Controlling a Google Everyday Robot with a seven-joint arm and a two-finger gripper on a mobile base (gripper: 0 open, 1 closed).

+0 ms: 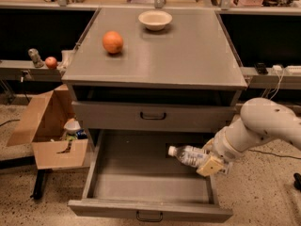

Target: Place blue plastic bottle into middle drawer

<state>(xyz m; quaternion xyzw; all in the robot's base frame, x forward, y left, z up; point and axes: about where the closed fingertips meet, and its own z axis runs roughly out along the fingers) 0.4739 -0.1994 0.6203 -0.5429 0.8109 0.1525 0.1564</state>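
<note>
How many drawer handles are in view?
2: one on the closed drawer, one on the front of the open middle drawer. The gripper holds the blue plastic bottle over its right side.

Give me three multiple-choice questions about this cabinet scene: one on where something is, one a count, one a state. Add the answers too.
1. Where is the blue plastic bottle?
A) on the floor
B) in the pincer, over the right side of the middle drawer
C) behind the cabinet

2. How many things sit on the cabinet top?
A) one
B) two
C) four

3. The middle drawer is:
A) pulled open
B) pushed shut
C) taken out of the cabinet

Answers:
1 B: the pincer grips the bottle over the drawer's right side.
2 B: only an orange and a white bowl are there.
3 A: the inside of its tray shows, below the shut flat-fronted drawer.
</note>
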